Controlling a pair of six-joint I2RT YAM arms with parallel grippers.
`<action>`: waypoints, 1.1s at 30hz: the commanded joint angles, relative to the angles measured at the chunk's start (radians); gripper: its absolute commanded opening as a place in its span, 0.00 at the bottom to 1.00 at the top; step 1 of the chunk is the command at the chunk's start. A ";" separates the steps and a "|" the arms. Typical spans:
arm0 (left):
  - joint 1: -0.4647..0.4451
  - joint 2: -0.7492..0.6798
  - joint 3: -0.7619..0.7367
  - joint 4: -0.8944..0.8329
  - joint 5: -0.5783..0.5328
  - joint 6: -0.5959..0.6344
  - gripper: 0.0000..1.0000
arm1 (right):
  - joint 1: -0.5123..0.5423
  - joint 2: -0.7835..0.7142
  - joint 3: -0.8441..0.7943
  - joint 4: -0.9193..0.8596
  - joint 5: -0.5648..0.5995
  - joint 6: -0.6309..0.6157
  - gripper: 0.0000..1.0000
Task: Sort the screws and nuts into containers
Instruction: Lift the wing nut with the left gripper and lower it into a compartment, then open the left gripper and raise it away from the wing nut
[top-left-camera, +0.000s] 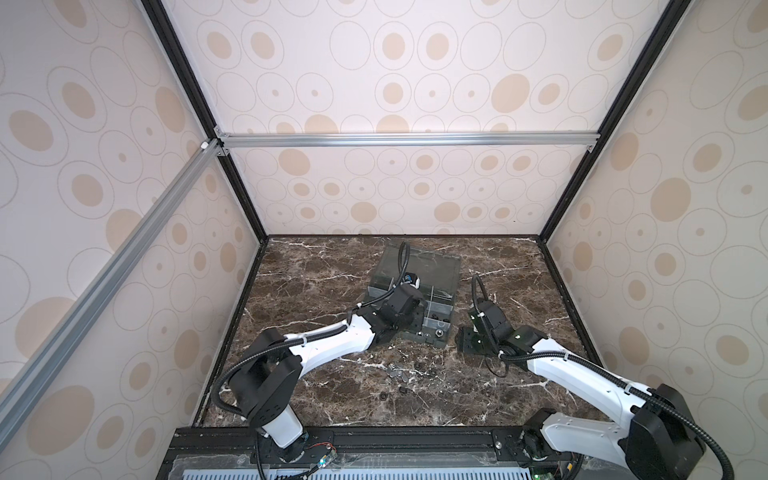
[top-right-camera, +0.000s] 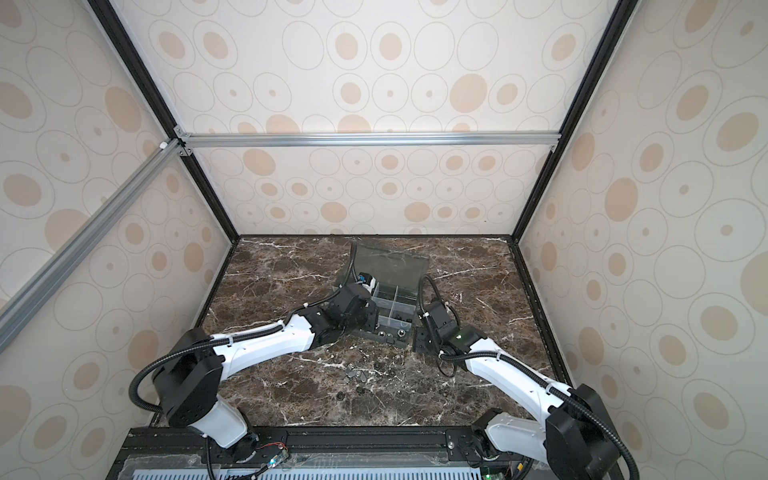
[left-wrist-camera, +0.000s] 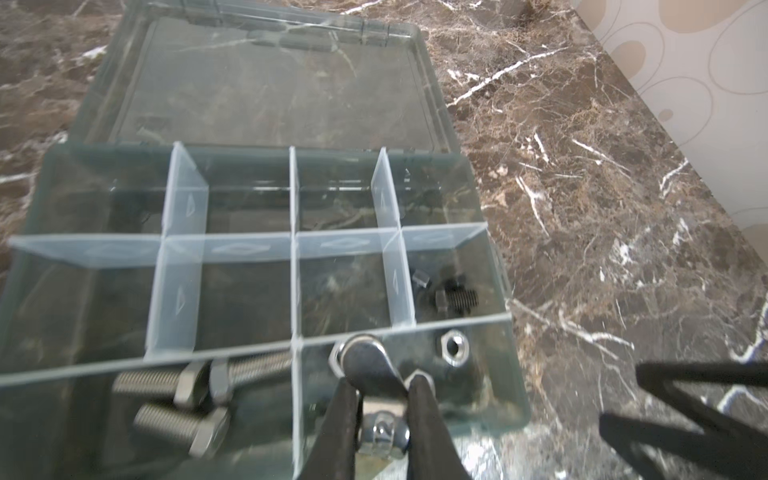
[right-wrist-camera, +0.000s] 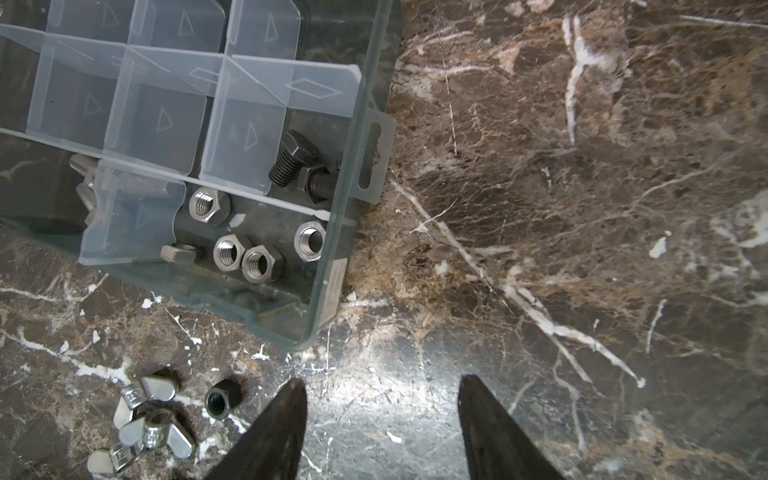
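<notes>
The left gripper (left-wrist-camera: 380, 409) is pinching a wing nut (left-wrist-camera: 368, 363) tight between its two black fingers (left-wrist-camera: 338, 415). It is holding it over the corner cell (left-wrist-camera: 478, 390) of the grey see-through box (right-wrist-camera: 195, 293), where silver nuts (right-wrist-camera: 227, 252) are lying. Silver screws (left-wrist-camera: 166, 386) are lying in the cell next to that one. Black screws (right-wrist-camera: 299, 166) are sitting in the cell just behind the nuts. The lid (left-wrist-camera: 270, 83) is sitting open past the far cells. The right gripper (right-wrist-camera: 382, 415) is hanging over the brown table (right-wrist-camera: 582, 208) just beside the box's corner, with its fingers spread apart and holding nothing. More wing nuts (right-wrist-camera: 145, 424) and a black nut (right-wrist-camera: 222, 399) are lying on the table near it
</notes>
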 joint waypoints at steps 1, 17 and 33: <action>0.021 0.059 0.084 0.009 0.010 0.040 0.18 | -0.004 -0.023 0.000 -0.037 0.007 0.000 0.62; 0.055 0.217 0.202 0.035 0.036 0.014 0.24 | -0.004 -0.042 0.014 -0.063 0.006 -0.018 0.62; 0.065 0.072 0.016 0.142 0.058 -0.092 0.32 | -0.005 -0.031 0.005 -0.046 0.006 -0.012 0.62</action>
